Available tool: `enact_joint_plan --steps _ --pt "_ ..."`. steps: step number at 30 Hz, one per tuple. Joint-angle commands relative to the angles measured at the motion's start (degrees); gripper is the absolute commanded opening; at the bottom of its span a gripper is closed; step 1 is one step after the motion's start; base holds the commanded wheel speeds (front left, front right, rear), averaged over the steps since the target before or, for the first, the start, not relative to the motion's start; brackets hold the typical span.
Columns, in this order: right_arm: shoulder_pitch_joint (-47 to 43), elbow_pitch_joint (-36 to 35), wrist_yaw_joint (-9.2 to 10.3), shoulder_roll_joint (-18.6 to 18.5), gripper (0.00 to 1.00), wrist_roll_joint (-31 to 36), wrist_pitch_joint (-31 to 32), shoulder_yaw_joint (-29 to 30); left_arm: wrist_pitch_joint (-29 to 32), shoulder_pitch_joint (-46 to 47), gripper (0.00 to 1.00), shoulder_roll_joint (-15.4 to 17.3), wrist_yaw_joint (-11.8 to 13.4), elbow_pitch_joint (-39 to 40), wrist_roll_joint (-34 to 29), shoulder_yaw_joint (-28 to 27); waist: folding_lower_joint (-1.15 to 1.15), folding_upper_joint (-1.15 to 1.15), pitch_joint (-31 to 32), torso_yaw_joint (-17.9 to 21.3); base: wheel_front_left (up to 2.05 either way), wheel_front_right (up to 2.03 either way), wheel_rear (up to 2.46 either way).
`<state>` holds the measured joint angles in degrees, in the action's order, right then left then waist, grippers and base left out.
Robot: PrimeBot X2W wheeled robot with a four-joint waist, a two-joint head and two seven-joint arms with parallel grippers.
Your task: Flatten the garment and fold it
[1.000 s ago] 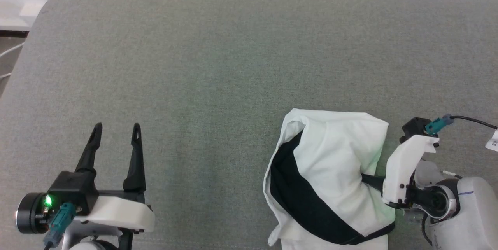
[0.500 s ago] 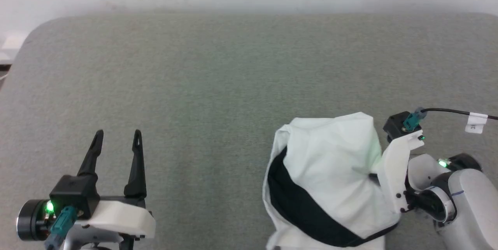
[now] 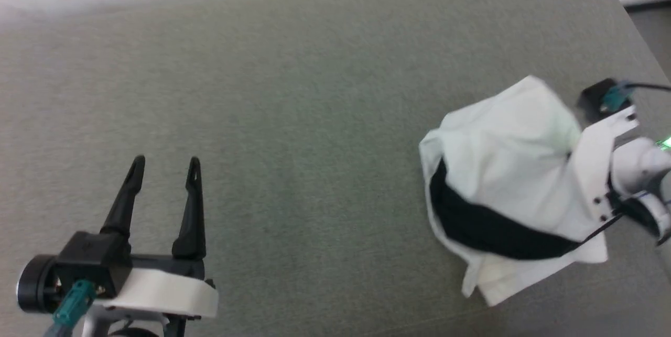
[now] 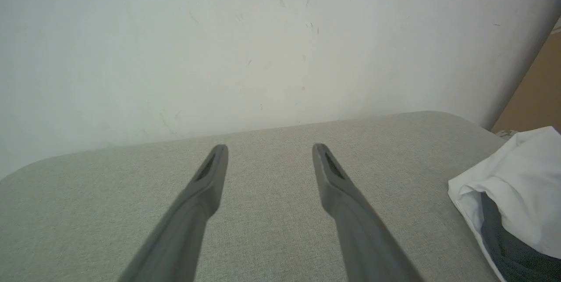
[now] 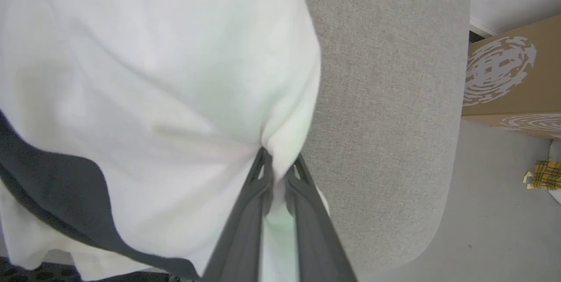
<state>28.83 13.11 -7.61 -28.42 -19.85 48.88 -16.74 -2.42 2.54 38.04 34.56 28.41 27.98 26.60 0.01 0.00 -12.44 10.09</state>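
The garment [image 3: 513,169] is a bunched white T-shirt with a black band across its lower part, lying at the right of the grey padded surface [image 3: 293,117]. In the right wrist view my right gripper [image 5: 279,165] is shut on a fold of the garment's [image 5: 153,89] white cloth, which is pinched between the two dark fingers. My left gripper [image 3: 165,166] stands open at the lower left, well apart from the garment, with nothing between its fingers. In the left wrist view the garment's [image 4: 517,185] edge shows at the far right, beyond the open left gripper [image 4: 269,150].
A white wall [image 4: 263,45] rises behind the far edge of the surface. To the right, past the rounded edge of the surface [image 5: 447,141], stand a brown cardboard box [image 5: 513,76] and a small yellow checked item [image 5: 541,176] on the grey floor.
The head camera has turned right, shifting the whole picture. My right gripper has lifted and carried the garment toward the surface's right side. The left gripper stays open as before.
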Motion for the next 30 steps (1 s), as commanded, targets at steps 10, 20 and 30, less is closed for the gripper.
enact_joint_plan --steps 10,20,30 --pt "5.3 8.8 0.12 -2.2 0.00 6.8 -11.3 8.9 3.7 7.4 1.00 1.6 -1.0 4.5 -3.9 1.4 -0.01 0.00 -17.2 8.6 0.00 0.00 0.00" --pt "8.0 15.8 0.12 -0.8 1.00 15.5 -26.4 18.3 4.3 9.5 1.00 2.2 -1.4 4.6 -4.7 1.2 -0.01 0.00 -21.4 7.0 0.00 0.00 0.00" --pt "4.1 19.4 0.12 -0.7 1.00 27.6 -41.8 25.6 2.2 8.5 1.00 1.2 -1.8 1.3 -3.1 0.8 -0.01 0.00 -16.4 4.8 0.00 0.00 0.00"
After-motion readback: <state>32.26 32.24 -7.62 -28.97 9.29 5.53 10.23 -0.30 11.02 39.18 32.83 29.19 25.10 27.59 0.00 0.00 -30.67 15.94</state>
